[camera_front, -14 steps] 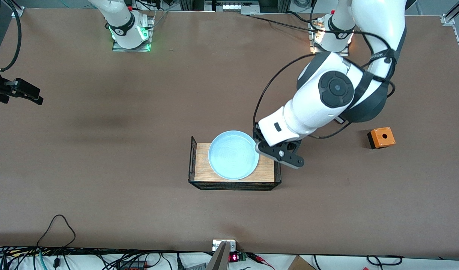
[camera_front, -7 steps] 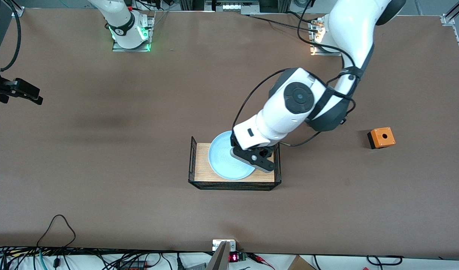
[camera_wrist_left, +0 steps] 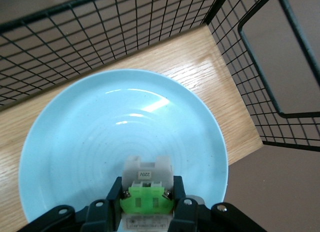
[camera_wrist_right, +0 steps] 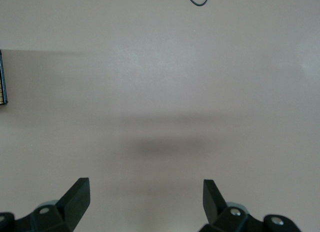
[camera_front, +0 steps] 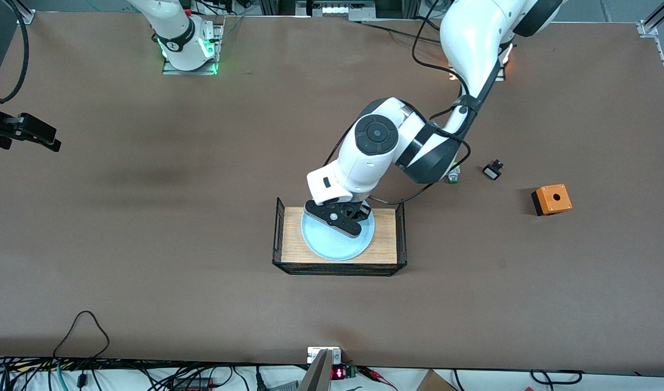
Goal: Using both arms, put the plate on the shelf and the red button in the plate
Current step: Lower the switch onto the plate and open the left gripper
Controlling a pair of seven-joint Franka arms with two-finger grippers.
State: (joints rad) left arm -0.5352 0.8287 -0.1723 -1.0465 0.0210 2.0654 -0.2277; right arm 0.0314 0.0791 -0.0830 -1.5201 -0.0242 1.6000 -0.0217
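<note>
1. Table (camera_front: 147, 260): brown top, robot bases along its far edge.

2. Left arm: reaches from its base down over the middle of the table.

3. Wire basket (camera_front: 340, 267): black mesh walls, wooden floor, mid-table, toward the front camera from the arm bases.

4. Plate (camera_front: 332, 247): round, pale blue, raised rim; lies flat on the basket's wooden floor (camera_wrist_left: 200, 67), about midway between the basket's ends.

5. Left gripper (camera_front: 340, 217): hangs over the plate inside the basket. Fingers clamped on the red button (camera_wrist_left: 147, 189); the wrist view shows its white-grey body and green band pinched between the fingers, above the plate's surface. The red cap is hidden.

6. Right gripper (camera_wrist_right: 145, 197): waits at the right arm's end of the table, over bare tabletop, fingers wide apart and holding nothing.

7. Orange box (camera_front: 551, 199): has a round hole on top; stands toward the left arm's end, well apart from the basket.

8. Small black part (camera_front: 492, 170): lies between the left arm's elbow and the orange box.

9. Green-capped switch (camera_front: 453, 177): partly hidden beside the left arm's elbow, near the black part.
</note>
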